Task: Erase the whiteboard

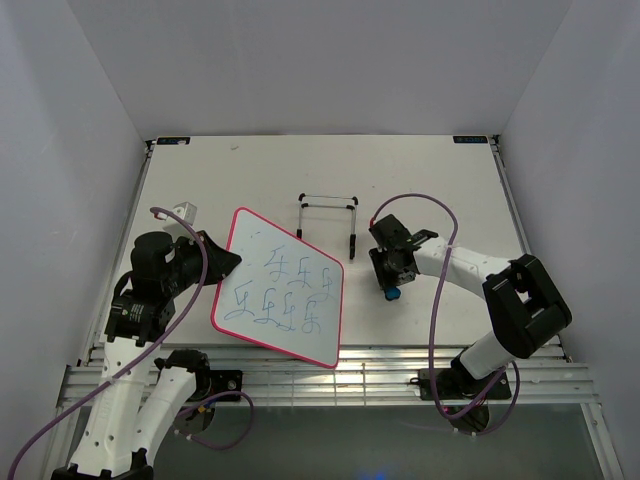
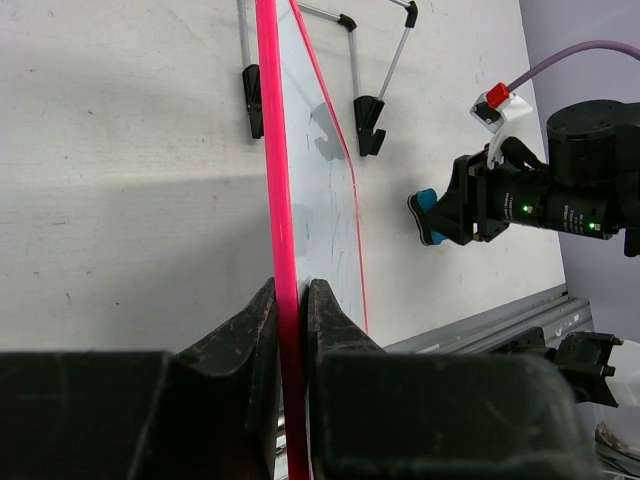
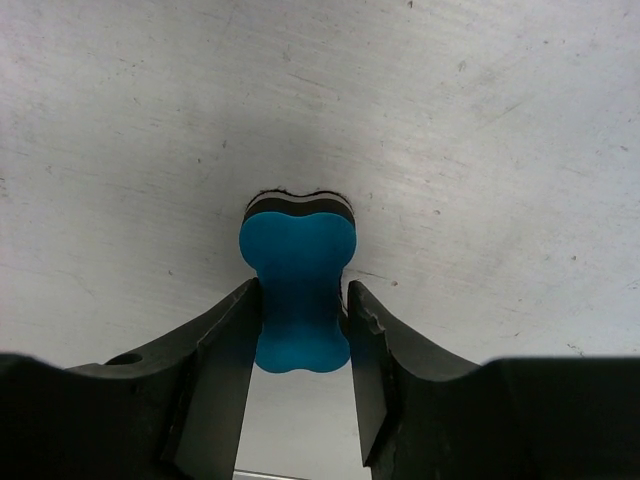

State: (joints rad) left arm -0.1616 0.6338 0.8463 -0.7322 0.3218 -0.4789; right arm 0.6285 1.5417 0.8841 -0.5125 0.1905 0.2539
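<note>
The whiteboard (image 1: 285, 295) is clamped edgewise by the left gripper (image 2: 292, 297) — a blue eraser (image 3: 297, 250) is being closed on by the right gripper (image 3: 302, 300).

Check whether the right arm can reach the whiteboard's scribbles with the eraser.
Probably yes. The right gripper, closing on the eraser, sits beside the whiteboard with bare table between; the left gripper clamps the opposite edge, clear of the writing.

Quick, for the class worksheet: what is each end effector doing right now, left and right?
Left end effector: closed on the whiteboard frame edge.
Right end effector: closing on the blue eraser.
</note>
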